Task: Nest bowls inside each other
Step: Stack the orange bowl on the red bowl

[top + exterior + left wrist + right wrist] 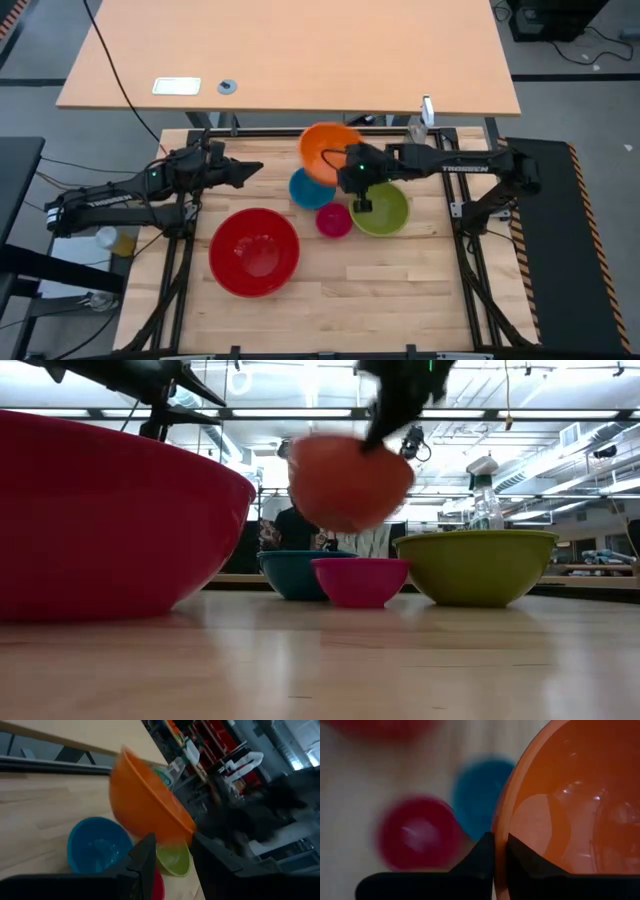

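The right gripper [499,851] clamps the rim of the round orange plastic bowl [328,150], lifted and blurred; below it sit the blue bowl [308,188], pink bowl [334,220] and green bowl [385,209]; the left gripper [252,168] hovers open beside.

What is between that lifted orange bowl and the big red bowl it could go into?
The blue bowl. The right pincer holds the orange bowl by its rim, up off the table. The red bowl sits open and empty; the blue bowl and pink bowl stand lower, beneath the lifted bowl's level.
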Tool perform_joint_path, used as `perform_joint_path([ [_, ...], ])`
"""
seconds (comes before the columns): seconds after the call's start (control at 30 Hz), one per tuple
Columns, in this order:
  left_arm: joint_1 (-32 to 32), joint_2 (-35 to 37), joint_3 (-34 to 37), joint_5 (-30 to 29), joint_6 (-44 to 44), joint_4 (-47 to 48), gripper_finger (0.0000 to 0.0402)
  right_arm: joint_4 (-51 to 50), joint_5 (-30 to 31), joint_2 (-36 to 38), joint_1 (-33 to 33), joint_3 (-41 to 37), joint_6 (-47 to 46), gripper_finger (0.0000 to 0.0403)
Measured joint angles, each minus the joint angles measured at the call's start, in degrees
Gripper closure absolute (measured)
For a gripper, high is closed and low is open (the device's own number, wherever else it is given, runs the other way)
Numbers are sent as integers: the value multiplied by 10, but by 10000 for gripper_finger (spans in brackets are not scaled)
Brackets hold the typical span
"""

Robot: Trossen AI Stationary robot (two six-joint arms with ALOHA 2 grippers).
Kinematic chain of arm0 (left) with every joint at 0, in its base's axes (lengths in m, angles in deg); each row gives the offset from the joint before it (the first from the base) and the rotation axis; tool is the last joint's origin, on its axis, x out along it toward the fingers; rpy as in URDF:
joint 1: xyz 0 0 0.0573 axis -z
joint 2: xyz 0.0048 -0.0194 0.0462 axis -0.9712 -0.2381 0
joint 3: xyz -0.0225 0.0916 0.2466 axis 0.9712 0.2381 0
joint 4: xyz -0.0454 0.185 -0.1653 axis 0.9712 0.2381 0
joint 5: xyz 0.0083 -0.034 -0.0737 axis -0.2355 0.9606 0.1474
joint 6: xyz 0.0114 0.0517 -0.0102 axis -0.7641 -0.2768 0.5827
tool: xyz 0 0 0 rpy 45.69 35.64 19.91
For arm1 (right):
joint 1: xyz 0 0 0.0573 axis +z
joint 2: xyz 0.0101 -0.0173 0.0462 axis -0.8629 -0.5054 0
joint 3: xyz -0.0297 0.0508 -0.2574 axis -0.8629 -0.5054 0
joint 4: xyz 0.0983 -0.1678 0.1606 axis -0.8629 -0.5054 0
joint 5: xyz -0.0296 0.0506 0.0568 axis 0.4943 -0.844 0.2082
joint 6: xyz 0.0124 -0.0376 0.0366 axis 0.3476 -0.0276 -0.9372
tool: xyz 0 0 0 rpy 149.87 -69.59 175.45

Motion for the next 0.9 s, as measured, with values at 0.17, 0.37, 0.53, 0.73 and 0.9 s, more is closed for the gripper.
perform_joint_path([
  [0.17, 3, 31, 0, 1, 4, 2, 271, 81, -53, 0, 87, 23, -34, 363],
  [0.37, 18, 70, 0, 3, -10, 1, 271, 208, -24, -28, 174, 24, -121, 363],
  [0.53, 18, 98, 0, 14, -7, -11, 271, 299, 3, -86, 215, 24, -182, 363],
  [0.73, 19, 108, 0, 43, -7, -21, 271, 271, 41, -179, 231, 114, -201, 363],
  [0.9, 20, 108, 0, 53, -17, -17, 271, 242, 37, -262, 230, 242, -184, 363],
])
